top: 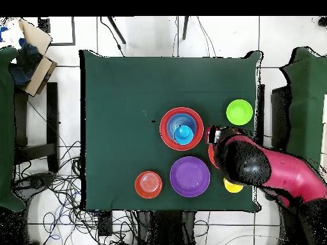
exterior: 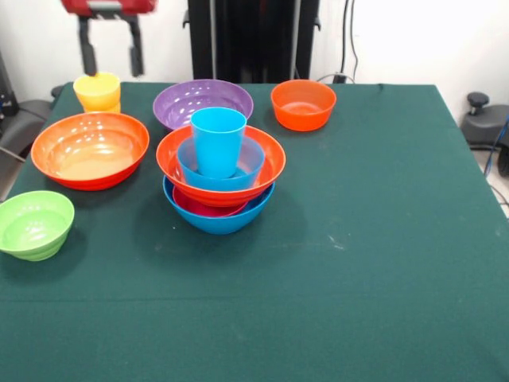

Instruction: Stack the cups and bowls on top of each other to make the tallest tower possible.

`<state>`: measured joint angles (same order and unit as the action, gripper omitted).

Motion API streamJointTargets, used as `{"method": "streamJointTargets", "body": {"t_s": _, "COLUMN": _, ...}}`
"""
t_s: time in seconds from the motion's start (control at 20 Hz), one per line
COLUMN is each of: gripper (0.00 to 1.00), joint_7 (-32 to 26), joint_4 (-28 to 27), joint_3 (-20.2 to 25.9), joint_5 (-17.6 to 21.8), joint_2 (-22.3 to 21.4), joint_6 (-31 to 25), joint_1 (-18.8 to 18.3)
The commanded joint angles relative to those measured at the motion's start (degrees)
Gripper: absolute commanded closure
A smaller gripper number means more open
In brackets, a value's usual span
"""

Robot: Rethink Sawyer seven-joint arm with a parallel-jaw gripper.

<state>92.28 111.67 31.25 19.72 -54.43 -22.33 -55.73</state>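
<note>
The tower stands mid-table: a large blue bowl [exterior: 219, 216] holds a magenta bowl [exterior: 199, 207], then a large orange bowl [exterior: 262, 163], a medium blue bowl [exterior: 250, 159] and the sky-blue cup [exterior: 217, 139] upright on top. From overhead the tower [top: 182, 129] shows as nested rings. My gripper [exterior: 111, 52] hangs open and empty high above the table at the left. In the overhead view the arm [top: 255, 167] hides the gripper and most of the yellow cup [top: 232, 187].
A purple bowl [exterior: 203, 102] sits right behind the tower, and a small orange bowl [exterior: 303, 103] is to its right. A second large orange bowl [exterior: 90, 149] and a lime green bowl [exterior: 33, 223] lie at the left. The green cloth [exterior: 382, 263] covers the table.
</note>
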Motion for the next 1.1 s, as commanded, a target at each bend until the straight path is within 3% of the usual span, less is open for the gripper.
{"method": "streamJointTargets", "body": {"t_s": 0.05, "gripper": 0.0, "joint_7": -10.5, "joint_4": 3.0, "joint_3": 9.0, "joint_5": -0.4, "joint_2": -1.4, "joint_6": -8.3, "joint_1": -4.9}}
{"method": "streamJointTargets", "body": {"t_s": 0.25, "gripper": 0.0, "joint_7": -16.7, "joint_4": -0.3, "joint_3": 10.5, "joint_5": 3.7, "joint_2": -0.7, "joint_6": -12.6, "joint_1": -6.8}}
{"method": "streamJointTargets", "body": {"t_s": 0.6, "gripper": 0.0, "joint_7": -24.6, "joint_4": -12.3, "joint_3": 12.9, "joint_5": 11.2, "joint_2": 11.8, "joint_6": -15.3, "joint_1": -11.0}}
{"method": "streamJointTargets", "body": {"t_s": 0.85, "gripper": 0.0, "joint_7": -23.5, "joint_4": -18.1, "joint_3": 13.5, "joint_5": 13.6, "joint_2": 18.1, "joint_6": -14.9, "joint_1": -10.8}}
{"method": "streamJointTargets", "body": {"t_s": 1.1, "gripper": 0.0, "joint_7": -19.6, "joint_4": -24.8, "joint_3": 11.5, "joint_5": 11.5, "joint_2": 18.0, "joint_6": -23.8, "joint_1": -6.7}}
